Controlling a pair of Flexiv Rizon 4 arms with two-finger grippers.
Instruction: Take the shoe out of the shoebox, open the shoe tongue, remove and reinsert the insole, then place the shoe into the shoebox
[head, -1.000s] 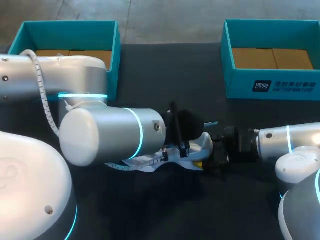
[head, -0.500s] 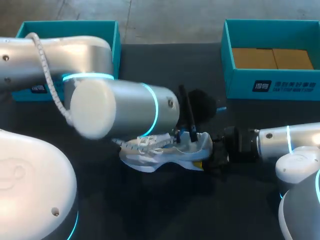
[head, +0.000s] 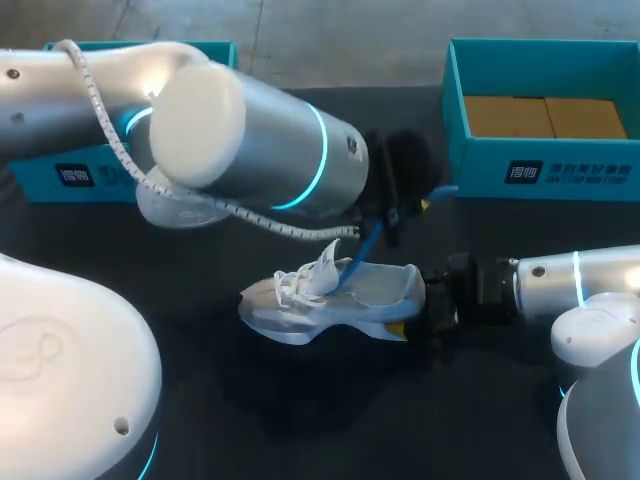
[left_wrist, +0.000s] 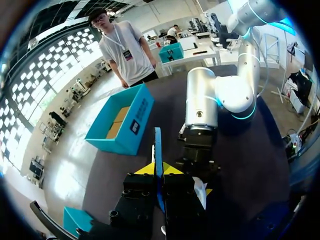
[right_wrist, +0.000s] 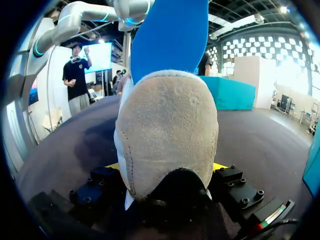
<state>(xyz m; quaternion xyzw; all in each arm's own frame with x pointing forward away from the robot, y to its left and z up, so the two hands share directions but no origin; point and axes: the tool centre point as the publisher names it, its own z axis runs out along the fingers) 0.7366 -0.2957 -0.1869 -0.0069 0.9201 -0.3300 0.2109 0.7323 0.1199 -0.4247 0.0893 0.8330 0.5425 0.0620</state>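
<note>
My left gripper (left_wrist: 158, 170), clamped on the blue insole (left_wrist: 157, 142), has lifted and drawn it partly out of the shoe (head: 320, 305); my right gripper (head: 432, 312) still pinches the heel.

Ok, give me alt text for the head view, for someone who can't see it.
The left gripper holds a blue insole partly out of a white shoe on the dark table, while the right gripper clamps the shoe's heel. Behind stand two teal boxes, the left shoebox and the right shoebox.
</note>
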